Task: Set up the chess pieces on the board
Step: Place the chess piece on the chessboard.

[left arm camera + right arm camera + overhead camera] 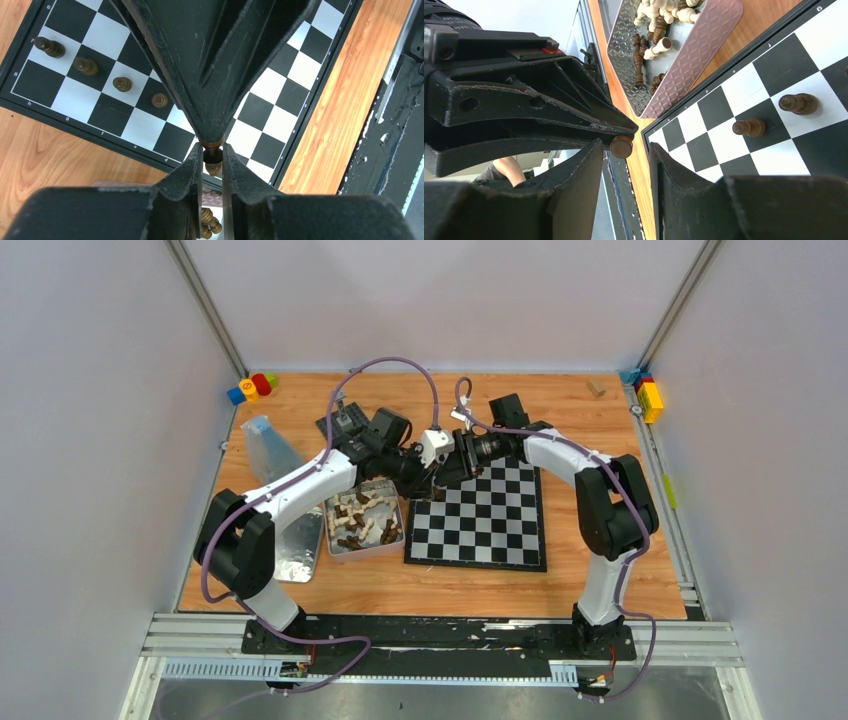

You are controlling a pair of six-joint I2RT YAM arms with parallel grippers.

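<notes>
Loose chess pieces (pixel 362 520) are heaped in the tin (pixel 350 556), just beside the board's (pixel 490 535) left edge. Farther back, over the board's far-left corner, a dark brown piece (pixel 213 165) is clamped in the left gripper (pixel 212 150). A handover is judged to be the step in hand. The right gripper (pixel 625 145) is set apart around the piece, so a square closing is called for before release.

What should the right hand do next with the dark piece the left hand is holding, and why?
Probably close the right hand on the dark piece. The left hand pinches it, and its base sits at the mouth of the right fingers, which stand apart and do not yet clamp it.
</notes>
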